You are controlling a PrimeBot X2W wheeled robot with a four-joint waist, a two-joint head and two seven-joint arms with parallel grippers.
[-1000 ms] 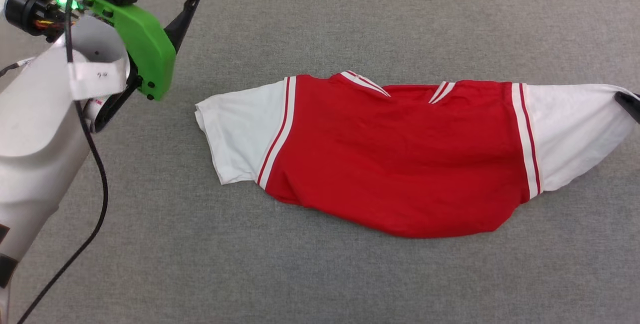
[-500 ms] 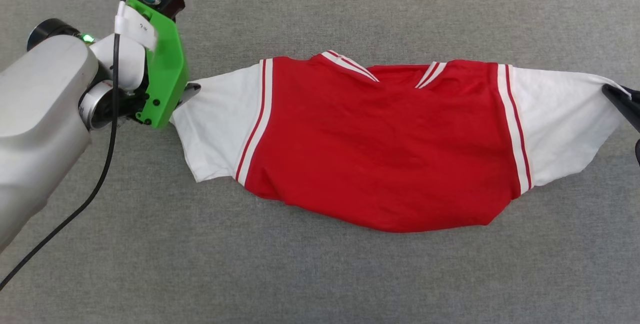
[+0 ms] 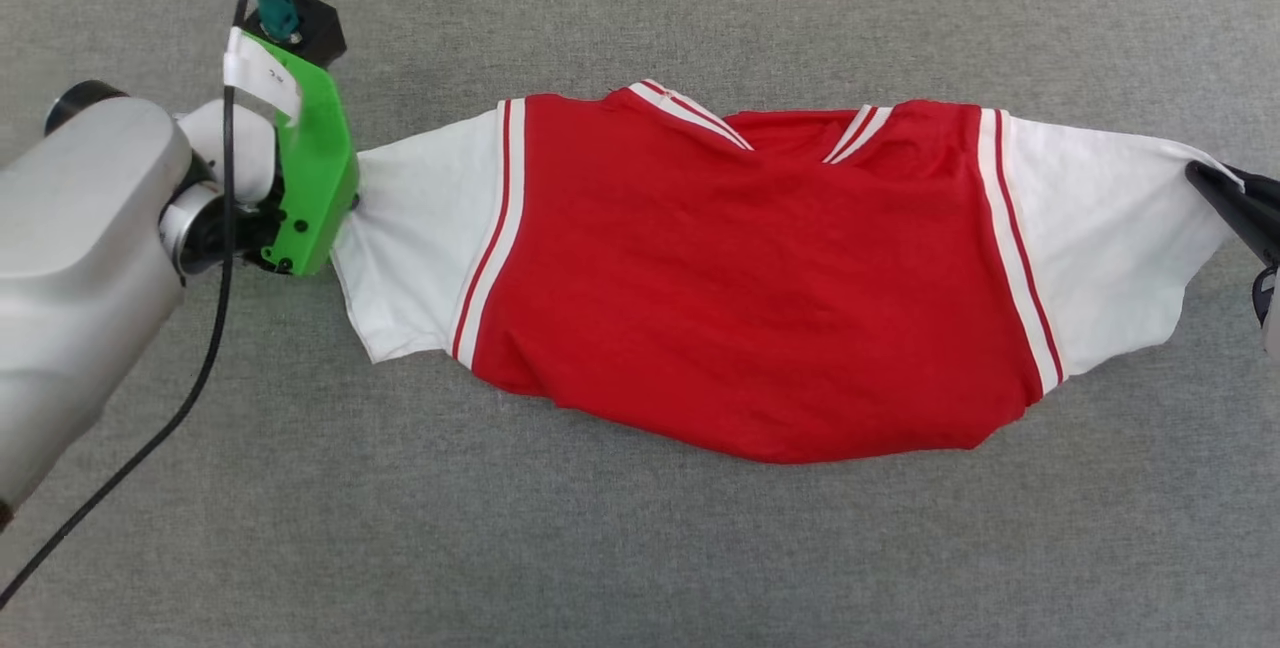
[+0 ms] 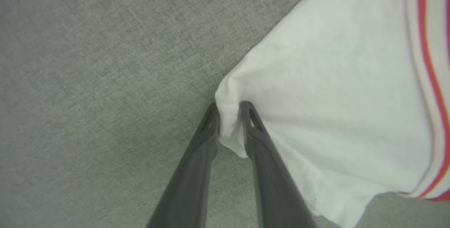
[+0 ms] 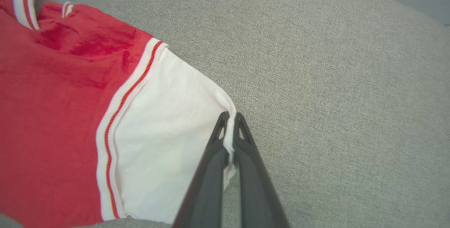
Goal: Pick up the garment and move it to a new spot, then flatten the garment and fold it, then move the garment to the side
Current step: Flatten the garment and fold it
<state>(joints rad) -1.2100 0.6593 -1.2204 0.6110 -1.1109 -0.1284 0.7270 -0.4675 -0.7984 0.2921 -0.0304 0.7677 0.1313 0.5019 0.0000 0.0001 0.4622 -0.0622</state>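
Observation:
The garment lies spread widthwise on the grey cloth surface, red body in the middle, white sleeves stretched out to both sides, its plain side up. My left gripper is at the tip of the left sleeve, its two dark fingers pinching a bunch of white cloth. In the head view that gripper is mostly hidden behind its green mount. My right gripper is shut on the edge of the right sleeve, at the head view's right border.
The grey fabric surface runs all round the garment, with wide room in front and behind. A black cable hangs from my left arm across the lower left.
My left arm came down from the upper left to the left sleeve tip and its fingers closed on the cloth. The head camera shifted. The right gripper kept its hold.

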